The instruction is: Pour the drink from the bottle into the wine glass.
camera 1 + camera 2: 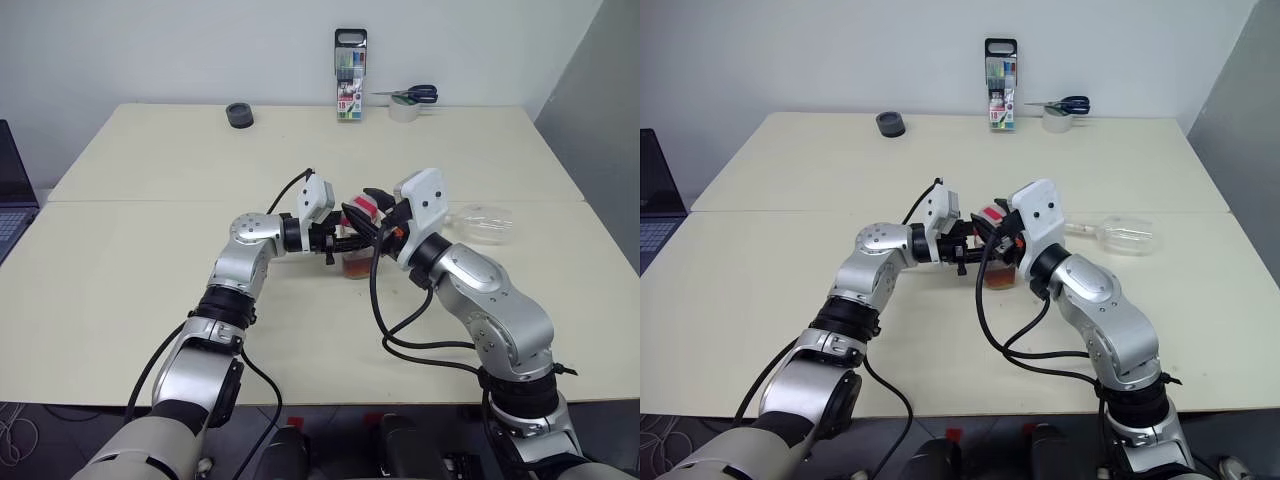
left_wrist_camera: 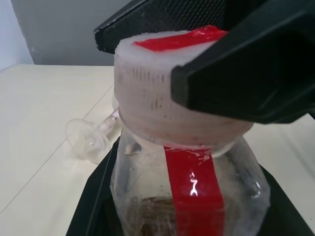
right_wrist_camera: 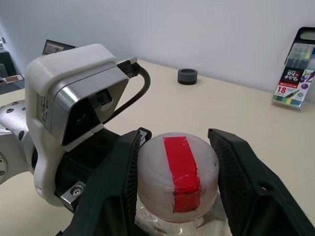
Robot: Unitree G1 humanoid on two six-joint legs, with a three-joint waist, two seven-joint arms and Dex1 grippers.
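Now the left gripper (image 1: 340, 240) clamps the bottle (image 2: 189, 196) while the right gripper (image 3: 177, 169) brackets its cap (image 3: 178, 172), jaws not quite touching; unscrewing comes next.

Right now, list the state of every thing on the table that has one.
Small clear plastic bottle: upright, capped, held by left gripper.
Red-and-white screw cap: on, right gripper jaws either side.
Amber drink: in bottle.
Clear stemmed wine glass: lying sideways, empty.
Marker-pen case: upright.

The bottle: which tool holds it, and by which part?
The left tool grips the bottle by its body, below the cap. The right tool brackets the cap; contact cannot be told.
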